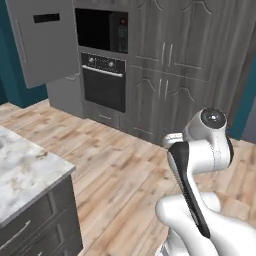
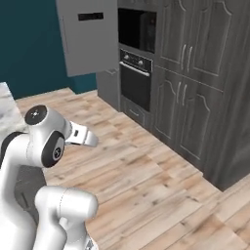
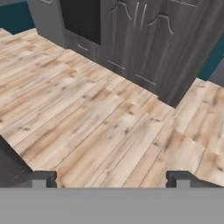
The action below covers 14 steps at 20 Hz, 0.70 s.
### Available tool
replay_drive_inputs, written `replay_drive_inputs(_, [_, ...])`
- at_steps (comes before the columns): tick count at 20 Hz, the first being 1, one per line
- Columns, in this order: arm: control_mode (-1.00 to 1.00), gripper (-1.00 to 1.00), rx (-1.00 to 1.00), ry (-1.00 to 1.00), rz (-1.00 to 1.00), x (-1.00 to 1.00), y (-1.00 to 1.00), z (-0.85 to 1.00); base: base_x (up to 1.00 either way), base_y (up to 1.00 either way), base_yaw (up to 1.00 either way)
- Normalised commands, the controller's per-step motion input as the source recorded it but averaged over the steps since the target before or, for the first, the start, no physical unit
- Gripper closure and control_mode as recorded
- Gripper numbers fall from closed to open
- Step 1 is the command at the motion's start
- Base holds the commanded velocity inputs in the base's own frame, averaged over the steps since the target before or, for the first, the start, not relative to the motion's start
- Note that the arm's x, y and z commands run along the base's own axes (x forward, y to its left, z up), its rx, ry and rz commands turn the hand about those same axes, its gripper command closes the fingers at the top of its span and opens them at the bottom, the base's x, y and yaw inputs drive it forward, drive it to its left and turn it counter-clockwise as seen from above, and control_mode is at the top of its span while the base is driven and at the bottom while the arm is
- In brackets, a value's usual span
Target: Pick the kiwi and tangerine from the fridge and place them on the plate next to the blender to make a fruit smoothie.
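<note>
Across the wooden floor [image 1: 125, 165], at the far wall, stands the fridge [image 1: 65, 95] with its grey door [image 1: 42, 40] swung open toward the room; its inside faces away from the cameras, so the kiwi and tangerine cannot be seen from this spot and presumably sit on a shelf behind that door. Both are likely light, small, rounded and slightly soft, apt to roll or squirt out of a pinch, so a gentle squeeze across the widest part, fingers straddling the fruit evenly, looks safest. Beside the fridge are a built-in oven [image 1: 104, 82] with a microwave [image 1: 102, 30] above it, then tall dark cabinets [image 1: 170, 70]. A marble counter [image 1: 25, 170] edges the near left. The gripper [image 3: 111, 178] points at bare floor, its jaws spread wide with nothing between them.
</note>
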Motion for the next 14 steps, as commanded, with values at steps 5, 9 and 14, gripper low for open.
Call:
replay_drive_inputs(5, [1.00, -1.00, 0.00, 0.00, 0.00, 0.00, 0.00, 0.00, 1.00, -0.13, 0.44])
replay_drive_inputs(9, [1.00, -1.00, 0.00, 0.00, 0.00, 0.00, 0.00, 0.00, 1.00, -0.19, 0.61])
replay_drive_inputs(14, [1.00, -1.00, 0.00, 0.00, 0.00, 0.00, 0.00, 0.00, 1.00, -0.48, 0.50])
